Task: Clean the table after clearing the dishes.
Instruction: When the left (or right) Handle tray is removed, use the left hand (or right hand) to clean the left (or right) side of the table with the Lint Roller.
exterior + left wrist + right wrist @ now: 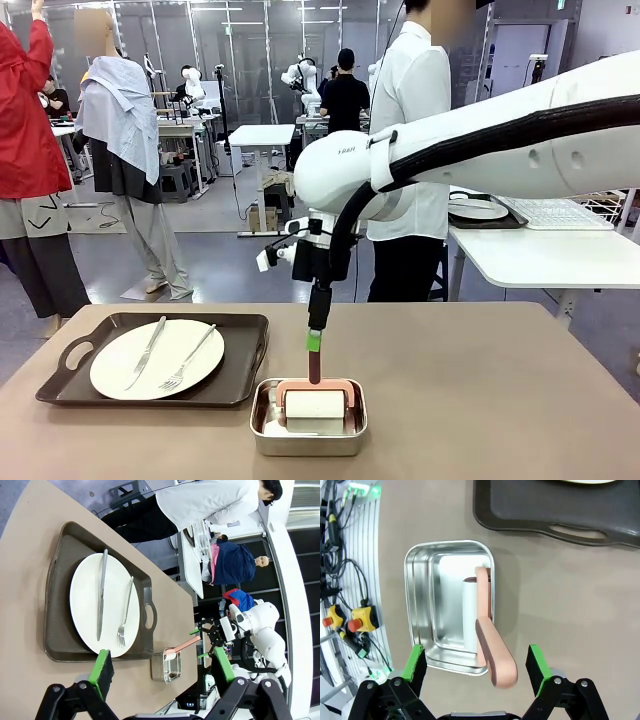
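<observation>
table [480, 380] looks half cleared, wiping not begun: one tray [240, 365] with plate [120, 370], knife and fork sits at lower left of the front frame, and a second plate [478, 210] is off on the white table [520, 255] at right. right arm enters from upper right, wrist straight down. right gripper [476, 652] has jaws apart, flanking the pink roller handle [492, 650] over the steel pan [420, 580], bottom centre. left gripper [160, 655] is apart and empty off to the side of the tray.
</observation>
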{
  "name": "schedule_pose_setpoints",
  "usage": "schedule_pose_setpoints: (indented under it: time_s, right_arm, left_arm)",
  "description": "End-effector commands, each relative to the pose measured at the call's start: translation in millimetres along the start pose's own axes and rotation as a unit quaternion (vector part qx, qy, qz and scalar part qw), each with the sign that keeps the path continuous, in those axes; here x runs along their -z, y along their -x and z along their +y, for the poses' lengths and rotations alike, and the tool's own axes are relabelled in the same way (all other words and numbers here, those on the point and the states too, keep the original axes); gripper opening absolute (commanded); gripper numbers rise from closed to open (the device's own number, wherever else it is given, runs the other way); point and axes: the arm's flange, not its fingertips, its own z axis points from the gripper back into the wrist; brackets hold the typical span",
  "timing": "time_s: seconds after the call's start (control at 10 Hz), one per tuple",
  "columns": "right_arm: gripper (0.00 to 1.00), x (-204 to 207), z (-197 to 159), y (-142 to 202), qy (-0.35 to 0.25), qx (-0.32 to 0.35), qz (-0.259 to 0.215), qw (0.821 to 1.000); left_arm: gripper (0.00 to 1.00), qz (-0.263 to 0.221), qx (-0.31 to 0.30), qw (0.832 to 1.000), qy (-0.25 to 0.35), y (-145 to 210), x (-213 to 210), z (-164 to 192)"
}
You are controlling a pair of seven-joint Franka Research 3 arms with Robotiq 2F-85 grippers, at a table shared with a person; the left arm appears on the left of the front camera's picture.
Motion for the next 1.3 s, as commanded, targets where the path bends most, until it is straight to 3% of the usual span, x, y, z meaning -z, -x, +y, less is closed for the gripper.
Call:
schedule_pose_setpoints:
  time_s: [0.0,0.6,0.8,1.2]
  right_arm:
    - [1.0,5,-2,-9,-0.013,-0.031,0.029,0.999]
    - [1.0,18,-7,-16,-0.032,-0.046,0.065,0.996]
    - [0.91,18,-12,-18,-0.035,-0.047,0.068,0.996]
    - [0.52,16,-16,-17,-0.045,-0.055,0.07,0.995]
  left_arm:
    - [1.0,-0.002,0.003,1.0,0.008,-2,-3,-1]
    - [1.0,-0.002,0.003,1.0,0.008,-2,-3,-1]
    - [1.0,-0.002,0.003,1.0,0.008,-2,-3,-1]
    - [1.0,-0.002,0.003,1.0,0.008,-2,-3,-1]
